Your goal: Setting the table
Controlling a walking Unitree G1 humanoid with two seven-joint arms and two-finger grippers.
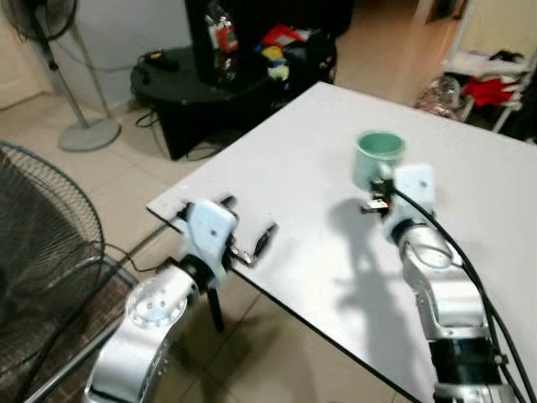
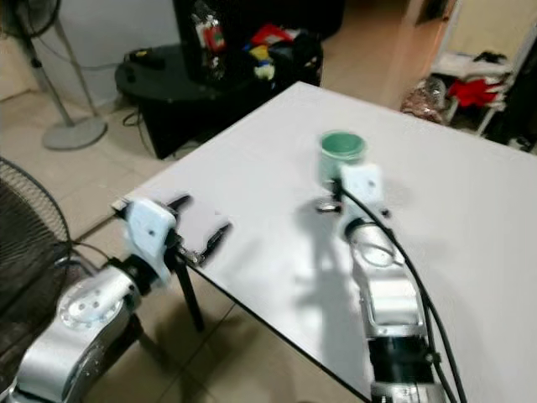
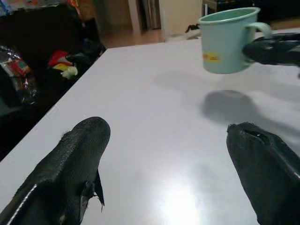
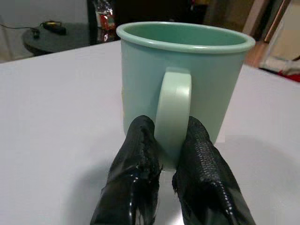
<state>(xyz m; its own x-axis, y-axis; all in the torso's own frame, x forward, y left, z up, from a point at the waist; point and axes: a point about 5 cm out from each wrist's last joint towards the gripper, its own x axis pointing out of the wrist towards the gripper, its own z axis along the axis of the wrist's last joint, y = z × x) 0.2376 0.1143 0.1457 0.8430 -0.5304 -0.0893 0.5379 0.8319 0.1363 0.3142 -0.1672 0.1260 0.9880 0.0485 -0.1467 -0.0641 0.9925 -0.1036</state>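
Here the right gripper (image 4: 171, 154) pinches the mint mug (image 4: 185, 75) by its handle; a yellow mark, perhaps a label, is unreadable; left gripper (image 3: 173, 173) gapes.

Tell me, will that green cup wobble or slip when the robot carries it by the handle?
It may swing a little: the right gripper pinches only the thin handle, so the green cup hangs off to one side. It looks stiff and probably light. Its smooth, glossy surface could slip. In the left wrist view it seems lifted above the white table, over its own shadow.

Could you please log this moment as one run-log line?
right gripper: shut on mint mug handle, held above white table | left gripper: open, empty, over table edge
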